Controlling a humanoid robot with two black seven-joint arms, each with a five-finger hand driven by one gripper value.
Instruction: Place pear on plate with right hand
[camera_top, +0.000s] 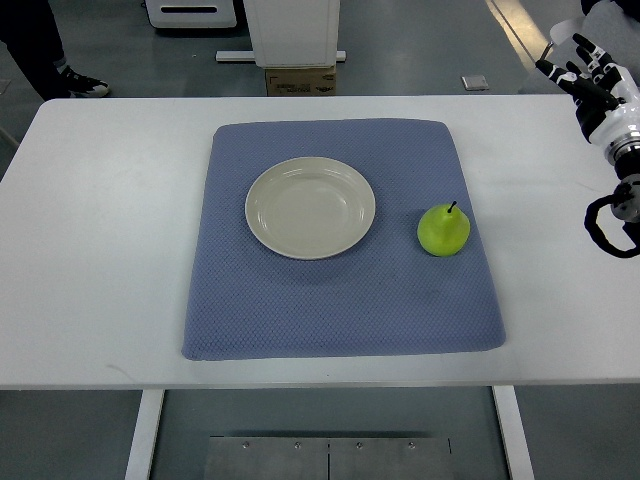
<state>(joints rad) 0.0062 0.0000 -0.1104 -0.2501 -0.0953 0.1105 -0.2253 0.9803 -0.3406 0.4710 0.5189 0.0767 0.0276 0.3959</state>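
We observed a white table (100, 250) carrying a blue mat (340, 310). On the mat, a green pear (443, 230) stood upright, just right of a cream plate (310, 207) and apart from it. At the far right edge, the right hand (592, 85) hovered with fingers spread, grasping nothing, well clear of the pear.

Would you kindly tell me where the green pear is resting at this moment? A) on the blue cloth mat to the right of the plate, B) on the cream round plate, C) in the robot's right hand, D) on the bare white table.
A: the green pear stands on the blue cloth mat, to the right of the empty cream round plate and apart from it, while the right hand is off at the table's far right edge.
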